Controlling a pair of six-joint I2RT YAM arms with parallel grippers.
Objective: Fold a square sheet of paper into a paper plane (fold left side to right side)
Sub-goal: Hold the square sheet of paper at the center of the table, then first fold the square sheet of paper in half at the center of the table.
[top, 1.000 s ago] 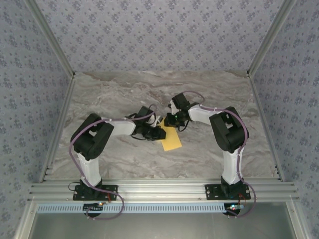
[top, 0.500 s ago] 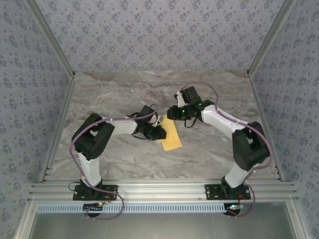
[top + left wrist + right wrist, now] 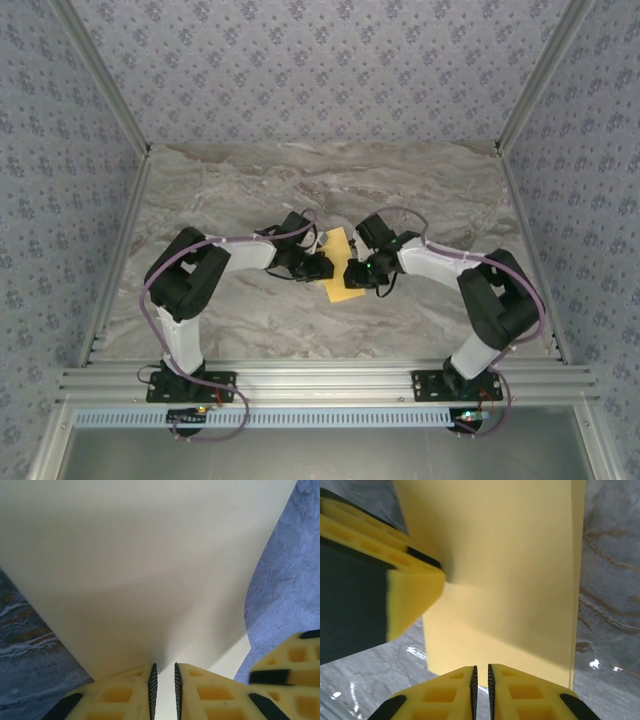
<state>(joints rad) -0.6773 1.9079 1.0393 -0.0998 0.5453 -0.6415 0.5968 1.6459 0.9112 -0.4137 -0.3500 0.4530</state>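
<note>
While the folded sheet of paper lies at the table centre, the left gripper is part open at one edge; the right gripper, closed to a slit, meets the opposite edge.

paper cropped at top, near edge hidden
</note>
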